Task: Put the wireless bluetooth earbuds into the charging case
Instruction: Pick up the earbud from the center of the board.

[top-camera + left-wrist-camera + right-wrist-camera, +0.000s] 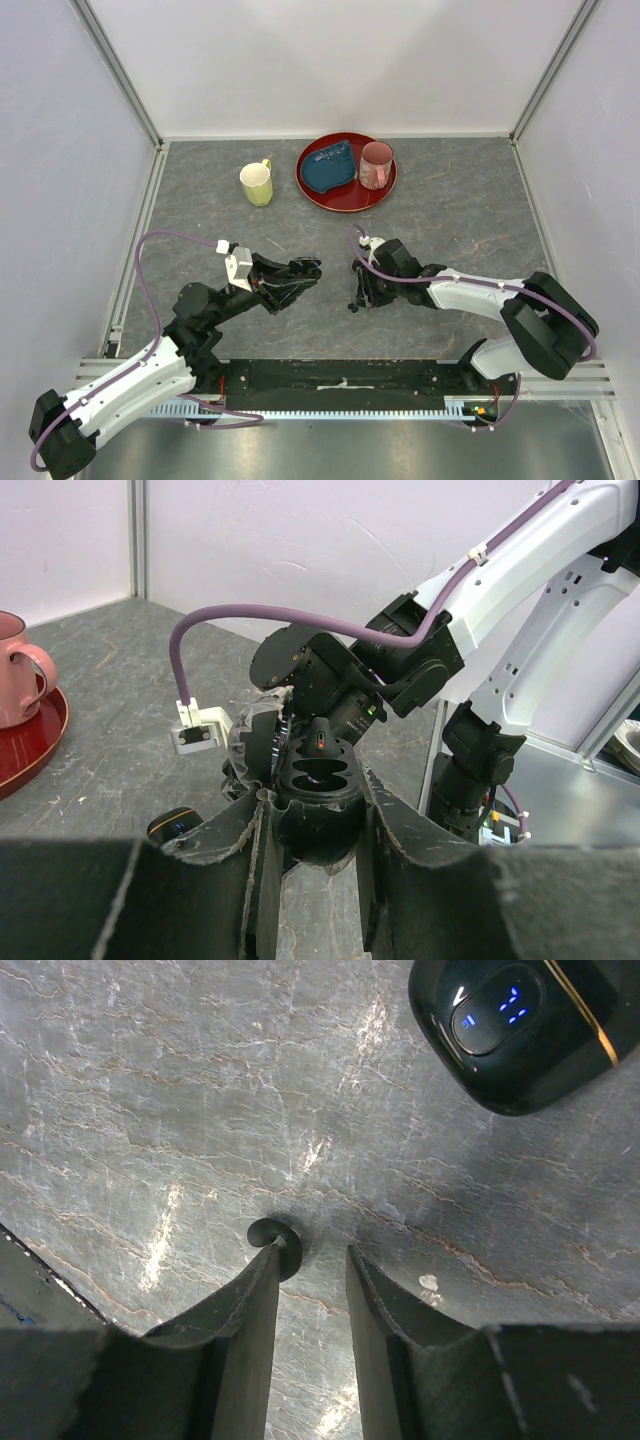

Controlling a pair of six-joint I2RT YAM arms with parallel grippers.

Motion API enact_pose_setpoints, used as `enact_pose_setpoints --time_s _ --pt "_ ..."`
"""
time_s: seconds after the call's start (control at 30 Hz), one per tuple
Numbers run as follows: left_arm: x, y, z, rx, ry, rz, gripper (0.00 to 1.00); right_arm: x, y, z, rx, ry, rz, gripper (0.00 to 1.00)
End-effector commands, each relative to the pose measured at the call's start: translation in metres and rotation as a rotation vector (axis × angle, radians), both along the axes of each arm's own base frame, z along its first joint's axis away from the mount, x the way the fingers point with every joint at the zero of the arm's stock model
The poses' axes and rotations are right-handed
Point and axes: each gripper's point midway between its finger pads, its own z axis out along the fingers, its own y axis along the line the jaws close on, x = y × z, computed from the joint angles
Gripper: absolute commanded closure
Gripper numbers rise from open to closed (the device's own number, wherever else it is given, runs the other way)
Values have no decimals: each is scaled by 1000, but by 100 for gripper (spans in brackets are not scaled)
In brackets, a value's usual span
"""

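My left gripper (pixel 315 798) is shut on a black charging case (pixel 318 770), held open towards the right arm, with two empty sockets and a small red light showing. In the top view that left gripper (pixel 303 271) hovers over the middle of the table. My right gripper (pixel 313 1252) points down at the tabletop, open, with mostly bare table in the gap. One tiny black comma-shaped earbud (pixel 268 1233) lies on the table against the tip of its left finger, partly inside the gap. From above, the right gripper (pixel 357 292) faces the left one.
A second black case (pixel 510 1020) with blue lit digits lies on the table beyond the right gripper, also seen as the dark case (pixel 175 825). At the back, a red plate (pixel 345 198) carries a blue pouch (pixel 328 168) and a pink mug (pixel 376 165); a yellow mug (pixel 257 183) stands beside it.
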Motion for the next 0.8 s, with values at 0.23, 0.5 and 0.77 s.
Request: enact_pose_setpoints --time_s 0.23,0.5,0.77 --pt "-4 0 11 -46 -19 -12 98 -18 2 -14 -31 52 52 61" --pt "-4 2 10 -47 -14 -7 98 -19 4 -18 -30 57 49 64" --pt "-3 2 9 -47 -9 -2 98 -18 8 -16 -4 59 36 79"
